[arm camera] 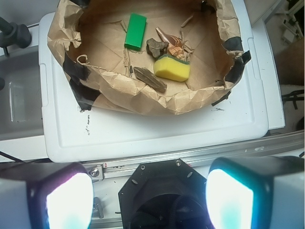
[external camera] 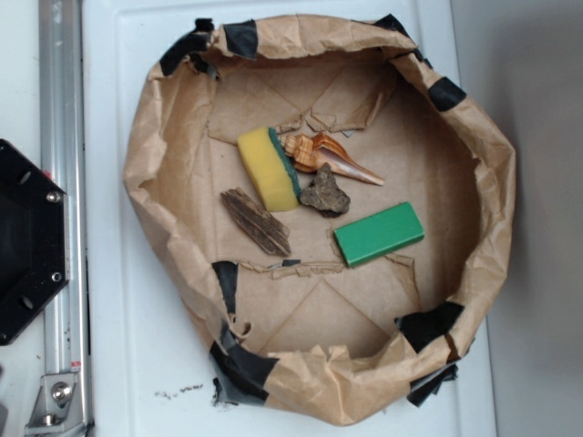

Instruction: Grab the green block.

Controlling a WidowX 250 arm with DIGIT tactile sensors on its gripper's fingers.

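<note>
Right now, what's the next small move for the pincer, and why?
Probably advance toward the green block. In the wrist view the pincer is open, holds nothing and sits well short of the paper-lined basin. The block lies flat, apart from the rock and sponge.

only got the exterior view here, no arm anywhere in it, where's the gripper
Observer: The gripper is open, well outside the paper bowl, over the black base.
Operator: is it lined up with the green block
Observer: No. In the wrist view the green block lies far ahead on the bowl's floor, left of centre.
Operator: anything in between
Observer: The bowl's near wall, then a bark piece.
</note>
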